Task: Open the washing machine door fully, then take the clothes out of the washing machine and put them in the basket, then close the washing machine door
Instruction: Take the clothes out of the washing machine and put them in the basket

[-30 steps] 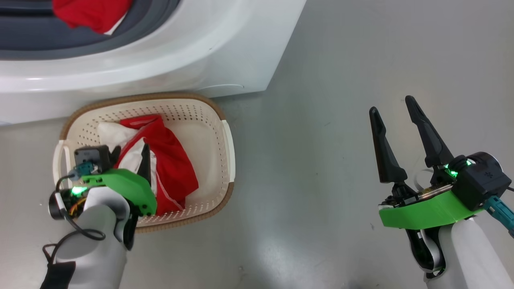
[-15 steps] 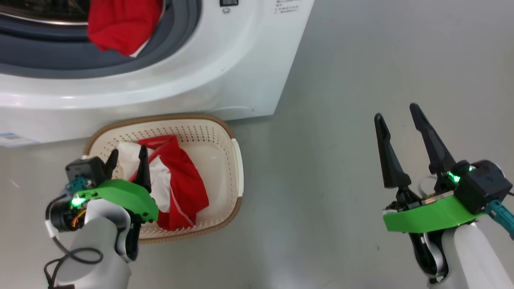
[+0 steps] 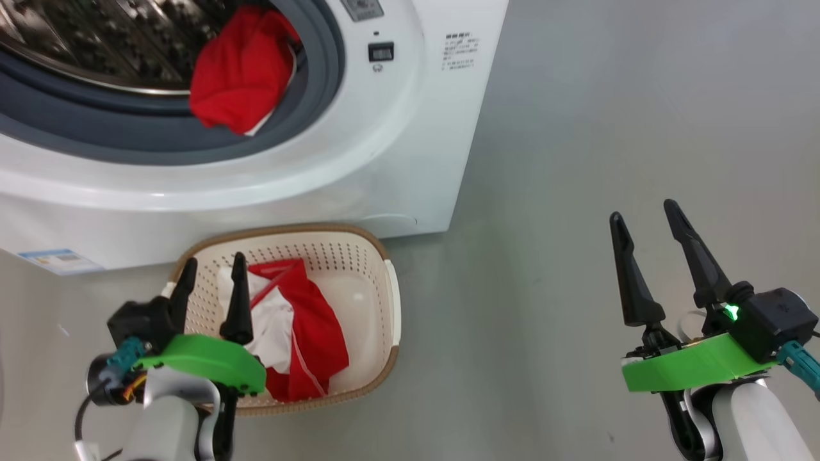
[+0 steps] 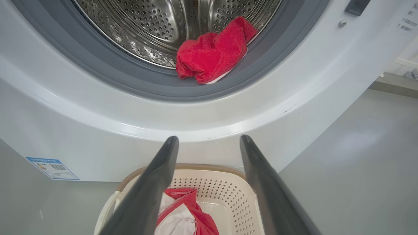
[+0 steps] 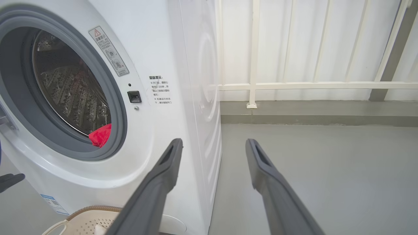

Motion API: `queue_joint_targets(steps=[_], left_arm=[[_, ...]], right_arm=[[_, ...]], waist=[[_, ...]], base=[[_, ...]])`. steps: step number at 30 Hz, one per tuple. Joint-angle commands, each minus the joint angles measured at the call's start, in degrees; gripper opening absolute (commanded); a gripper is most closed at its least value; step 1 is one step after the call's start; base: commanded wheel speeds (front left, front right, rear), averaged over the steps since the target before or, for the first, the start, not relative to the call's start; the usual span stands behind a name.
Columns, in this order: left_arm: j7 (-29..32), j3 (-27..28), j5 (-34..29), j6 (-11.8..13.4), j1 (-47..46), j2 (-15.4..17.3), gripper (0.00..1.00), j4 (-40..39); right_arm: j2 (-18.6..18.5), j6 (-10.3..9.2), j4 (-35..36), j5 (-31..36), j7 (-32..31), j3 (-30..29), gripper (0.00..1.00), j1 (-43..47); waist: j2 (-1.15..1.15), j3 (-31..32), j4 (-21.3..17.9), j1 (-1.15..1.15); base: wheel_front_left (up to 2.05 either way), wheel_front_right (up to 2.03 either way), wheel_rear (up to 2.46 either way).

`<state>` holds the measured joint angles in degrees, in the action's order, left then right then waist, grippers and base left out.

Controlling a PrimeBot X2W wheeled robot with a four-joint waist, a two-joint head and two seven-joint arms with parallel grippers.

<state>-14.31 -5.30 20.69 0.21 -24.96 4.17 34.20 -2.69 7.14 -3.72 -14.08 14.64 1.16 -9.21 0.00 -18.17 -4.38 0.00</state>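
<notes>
The basket (clothes inside) sits before the washing machine.

1 washing machine, 11 o'clock in the head view. 1 drum. 1 basket, 7 o'clock. 2 pieces of clothes: one red in the drum, one red-and-white in the basket. 2 tools: left tool, right tool. 1 blue label.

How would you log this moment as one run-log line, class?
stage: unloading | left hand: open, empty, over basket | right hand: open, empty | red garment: at drum mouth | red-and-white clothes: in basket
</notes>
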Motion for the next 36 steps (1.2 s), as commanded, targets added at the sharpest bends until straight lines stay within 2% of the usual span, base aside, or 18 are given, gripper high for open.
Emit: queue_joint_targets(steps=[1, 13, 30, 36], left_arm=[[-0.69, 1.90, -0.71, 0.29, 0.98, 0.93, 1.00, -1.86], [-0.69, 2.10, -3.51, 0.38, 9.20, -0.12, 1.00, -14.74], [2.70, 2.43, -4.59, 4.59, 19.68, 1.70, 1.00, -26.26], [3.35, 2.32, -4.74, 5.12, 22.88, 2.38, 1.00, -29.40]], right_arm=[[-0.19, 0.35, 1.28, -0.10, 0.36, 1.03, 1.00, 0.41], [-0.19, 0.35, 1.07, 0.66, 0.36, -1.53, 1.00, 3.75], [-0.19, 0.35, 0.36, 2.02, 0.36, -4.56, 1.00, 9.45], [-0.19, 0.35, 0.89, 4.35, 0.36, -4.84, 1.00, 11.59]], waist=[[0.00, 1.95, 0.43, 0.00], [0.00, 7.71, 1.42, 0.00], [0.00, 15.91, 1.70, 0.00], [0.00, 18.22, 1.62, 0.00]], base=[[0.00, 0.00, 0.00], [0.00, 0.00, 0.00], [0.00, 0.00, 0.00], [0.00, 0.00, 0.00]])
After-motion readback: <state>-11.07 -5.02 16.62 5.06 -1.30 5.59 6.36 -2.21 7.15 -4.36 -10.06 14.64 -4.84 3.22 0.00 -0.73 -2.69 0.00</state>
